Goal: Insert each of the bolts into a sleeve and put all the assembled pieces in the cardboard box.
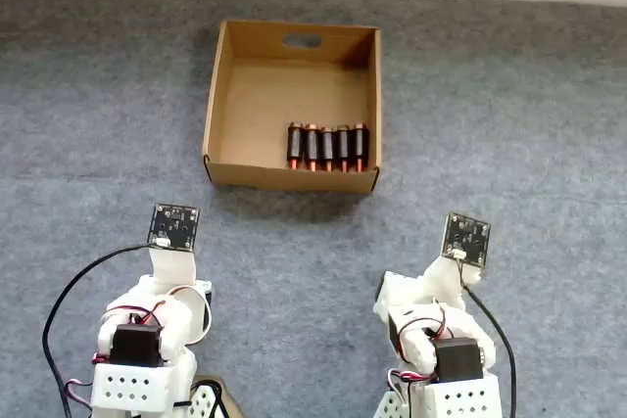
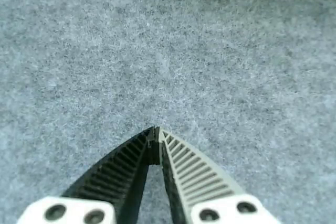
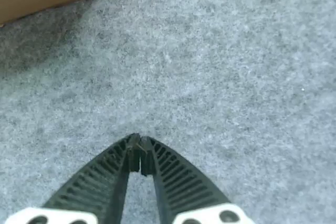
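High view, seemingly five assembled pieces (image 1: 327,148) in one cardboard box (image 1: 265,95)

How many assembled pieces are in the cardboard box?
5 assembled pieces, side by side in a row along the cardboard box's near wall, toward its right corner.
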